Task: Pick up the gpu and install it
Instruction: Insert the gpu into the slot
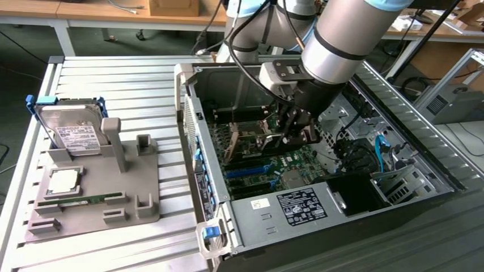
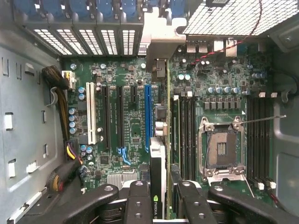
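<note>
**Gpu gripped inside the case**

Your tool (image 2: pixel 162 207) is clenched on the gpu (image 2: pixel 158 156), which stands on edge over the motherboard (image 2: pixel 112 154) beside the blue slot (image 2: pixel 147 116). In the exterior view, the open case (image 1: pixel 226 85) sits at 3 o'clock from the grey holder (image 1: pixel 98 187) on the table (image 1: pixel 128 79).

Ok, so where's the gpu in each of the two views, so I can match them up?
Exterior view: the gpu is gripped by the end effector inside the open case, just above the motherboard, partly hidden by the fingers.
Wrist view: the gpu shows edge-on, clamped in the end effector.
Shared landmark: the blue slot beside the card.
</note>
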Tool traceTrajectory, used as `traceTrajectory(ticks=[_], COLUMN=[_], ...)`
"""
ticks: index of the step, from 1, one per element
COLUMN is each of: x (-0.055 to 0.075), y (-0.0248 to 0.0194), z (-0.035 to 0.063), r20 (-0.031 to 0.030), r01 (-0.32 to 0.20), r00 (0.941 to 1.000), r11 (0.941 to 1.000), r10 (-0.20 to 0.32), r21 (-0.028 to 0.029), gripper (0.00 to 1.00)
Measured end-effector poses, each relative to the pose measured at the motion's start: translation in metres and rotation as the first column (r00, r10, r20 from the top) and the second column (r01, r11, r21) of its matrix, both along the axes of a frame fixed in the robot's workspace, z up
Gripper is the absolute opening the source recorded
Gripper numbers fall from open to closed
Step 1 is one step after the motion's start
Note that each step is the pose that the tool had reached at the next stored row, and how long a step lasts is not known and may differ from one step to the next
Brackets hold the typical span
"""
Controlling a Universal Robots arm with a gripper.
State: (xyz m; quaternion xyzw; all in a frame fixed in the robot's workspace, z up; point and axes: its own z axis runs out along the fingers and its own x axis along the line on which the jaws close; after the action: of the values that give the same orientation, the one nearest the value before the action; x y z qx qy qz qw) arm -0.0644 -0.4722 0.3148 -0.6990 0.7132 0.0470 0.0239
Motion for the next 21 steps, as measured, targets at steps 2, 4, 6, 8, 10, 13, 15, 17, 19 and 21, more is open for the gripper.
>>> traceTrajectory(ticks=[2,4,6,8,10,13,15,17,19,21], x=[-0.001,-0.001,-0.001,-0.002,-0.002,-0.002,-0.004,-0.005,-0.006,-0.006], y=[0.0,0.0,0.0,0.0,0.0,0.0001,0.0008,0.0017,0.0023,0.0028], z=[-0.0038,-0.0074,-0.0107,-0.0137,-0.0139,-0.0143,-0.0153,-0.0167,-0.0193,-0.0222], r20=[0.0,0.0,0.0,0.0,-0.0001,0.0,-0.0001,0.0001,0.0,0.0], r01=[0.0,0.0,0.0,0.0,0.0,0.0,0.0,0.0,0.0,0.0], r00=[1.0,1.0,1.0,1.0,1.0,1.0,1.0,1.0,1.0,1.0], r11=[1.0,1.0,1.0,1.0,1.0,1.0,1.0,1.0,1.0,1.0], r10=[0.0,0.0,0.0,0.0,0.0,0.0,0.0,0.0,0.0,0.0], r21=[-0.0001,0.0,0.0,0.0001,-0.0001,0.0,-0.0003,-0.0003,-0.0007,-0.0008], gripper=[0.27,0.27,0.27,0.27,0.27,0.27,0.27,0.27,0.27,0.27])
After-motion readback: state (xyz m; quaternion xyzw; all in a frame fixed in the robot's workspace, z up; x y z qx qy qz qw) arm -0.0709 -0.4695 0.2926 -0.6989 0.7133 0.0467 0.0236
